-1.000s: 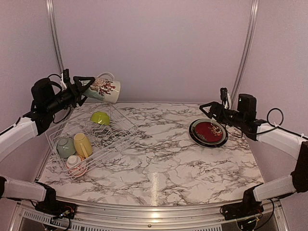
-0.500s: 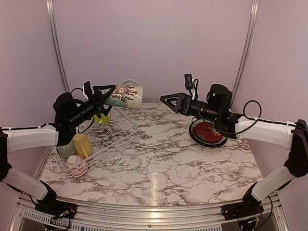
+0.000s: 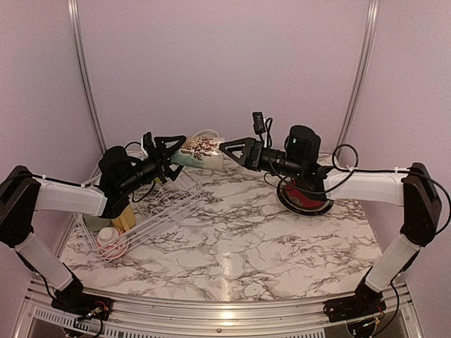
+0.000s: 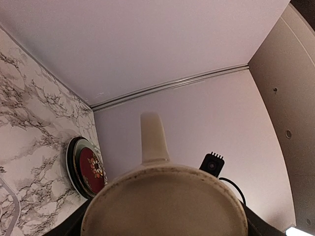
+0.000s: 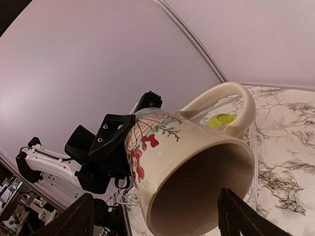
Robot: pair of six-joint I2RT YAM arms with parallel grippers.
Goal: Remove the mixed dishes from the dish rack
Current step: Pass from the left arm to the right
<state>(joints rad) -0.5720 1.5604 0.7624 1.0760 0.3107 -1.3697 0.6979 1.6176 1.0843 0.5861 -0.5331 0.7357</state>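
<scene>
My left gripper (image 3: 177, 148) is shut on the base end of a beige mug (image 3: 201, 148) with a red leaf pattern and holds it on its side in the air, above the rack's right edge. In the left wrist view the mug's base (image 4: 167, 206) fills the bottom and hides the fingers. My right gripper (image 3: 225, 151) is open, its fingers either side of the mug's open mouth (image 5: 197, 191), apart from it. The white wire dish rack (image 3: 165, 204) holds a yellow mug (image 3: 125, 215), a pink bowl (image 3: 109, 241) and a lime-green bowl (image 5: 221, 120).
A red patterned plate with a black rim (image 3: 306, 196) lies on the marble table at the right, under my right forearm; it also shows in the left wrist view (image 4: 88, 167). A pale green dish (image 3: 91, 224) sits at the rack's left. Purple walls stand close behind.
My left arm carried the mug right and down, away from the rack. My right arm swung left from the plate, and its open fingers now flank the mug's mouth.
</scene>
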